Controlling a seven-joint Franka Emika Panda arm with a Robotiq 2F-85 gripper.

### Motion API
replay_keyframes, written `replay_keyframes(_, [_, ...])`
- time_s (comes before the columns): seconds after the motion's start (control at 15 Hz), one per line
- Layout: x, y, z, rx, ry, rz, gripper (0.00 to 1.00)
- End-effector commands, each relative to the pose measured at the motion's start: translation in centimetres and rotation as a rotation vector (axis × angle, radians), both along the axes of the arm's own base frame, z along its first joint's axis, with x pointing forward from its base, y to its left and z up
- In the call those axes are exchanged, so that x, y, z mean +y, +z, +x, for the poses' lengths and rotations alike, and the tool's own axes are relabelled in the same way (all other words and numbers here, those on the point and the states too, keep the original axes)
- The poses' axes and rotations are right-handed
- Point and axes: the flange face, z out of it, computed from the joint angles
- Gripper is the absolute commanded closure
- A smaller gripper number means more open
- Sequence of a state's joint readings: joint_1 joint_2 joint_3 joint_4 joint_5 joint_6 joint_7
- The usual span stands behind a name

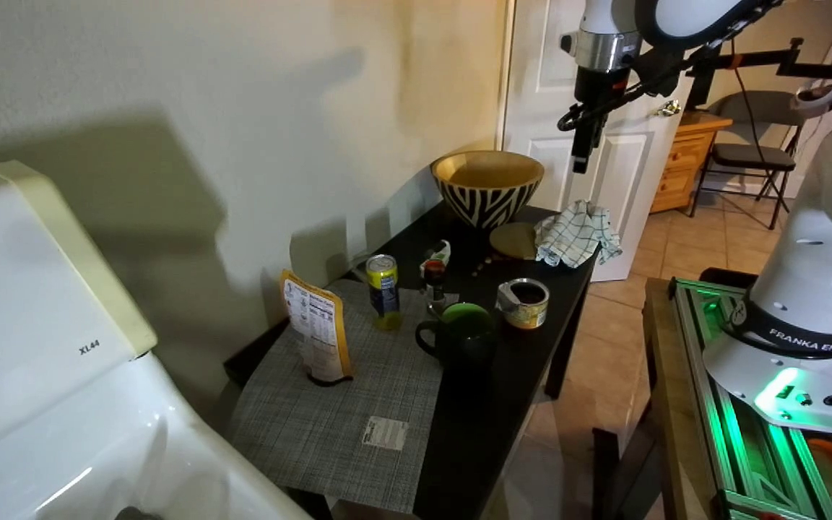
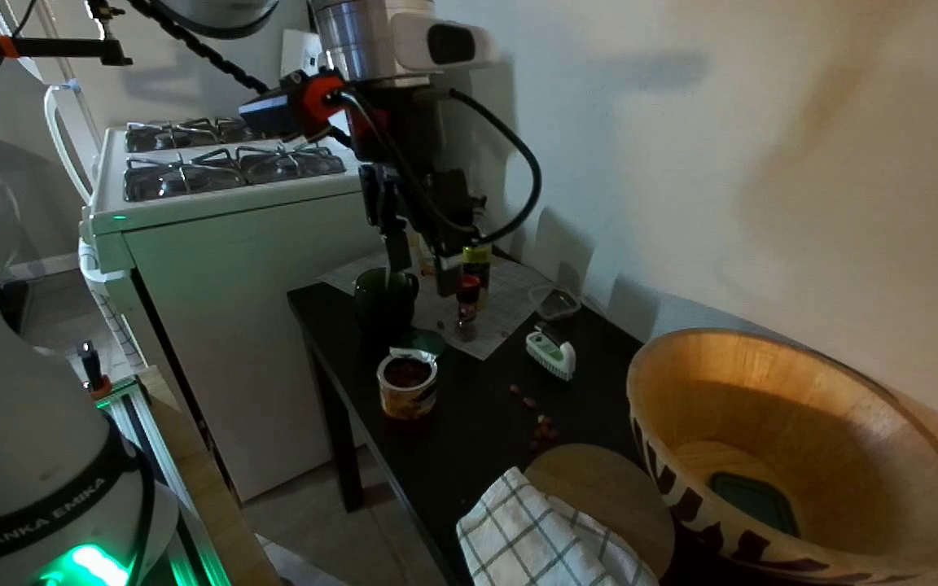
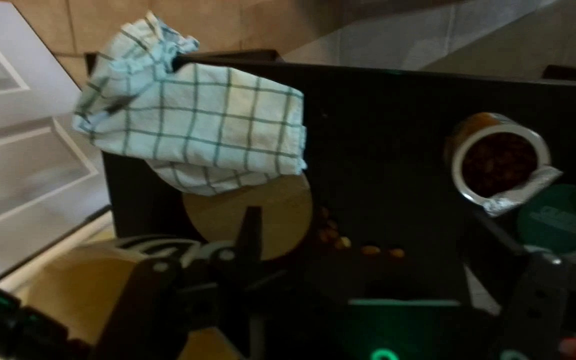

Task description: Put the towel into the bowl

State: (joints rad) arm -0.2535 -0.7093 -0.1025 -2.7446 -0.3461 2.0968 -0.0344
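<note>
The towel, white with dark checks, lies crumpled on the end of the black table, partly over a round wooden board; it shows in both exterior views (image 1: 576, 232) (image 2: 546, 537) and in the wrist view (image 3: 203, 115). The bowl, wooden inside with a zebra pattern outside, stands by the wall beside the board (image 1: 488, 206) (image 2: 709, 387). A dark green object (image 2: 754, 500) lies in it. In the wrist view my gripper partly covers the bowl (image 3: 83, 290). My gripper (image 3: 368, 222) (image 1: 581, 165) (image 2: 422, 264) is open and empty, in the air above the table, apart from towel and bowl.
The round board (image 2: 599, 488) has scattered nuts beside it. An opened can (image 1: 528, 310), a dark green mug (image 1: 466, 339), a red-capped bottle (image 2: 467, 297), a yellow can (image 1: 383, 289), a pouch (image 1: 318, 332) and a brush (image 2: 550, 354) stand or lie on the table. A wall runs behind.
</note>
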Motion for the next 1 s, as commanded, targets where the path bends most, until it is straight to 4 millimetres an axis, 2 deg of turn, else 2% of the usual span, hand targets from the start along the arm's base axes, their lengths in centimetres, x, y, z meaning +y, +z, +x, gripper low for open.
replay_keyframes(0.0, [-6.2, -3.2, -1.9, 0.089, -0.139, -0.039, 0.00])
replay_keyframes(0.2, [-9.7, -7.3, -3.5, 0.182, -0.236, -0.044, 0.00])
replay_keyframes(0.33, [-10.9, -9.9, -4.0, 0.229, -0.294, -0.070, 0.00])
replay_keyframes(0.4, [-11.0, -10.6, -4.2, 0.239, -0.324, -0.071, 0.00])
replay_keyframes(0.47, [-10.4, -8.4, -4.3, 0.212, -0.279, -0.050, 0.00])
replay_keyframes(0.6, [-10.7, -10.2, -4.2, 0.243, -0.310, -0.050, 0.00])
replay_keyframes(0.8, [-11.2, -10.8, -4.0, 0.246, -0.323, -0.038, 0.00])
replay_keyframes(0.93, [-13.7, -12.1, -4.3, 0.202, -0.346, -0.008, 0.00])
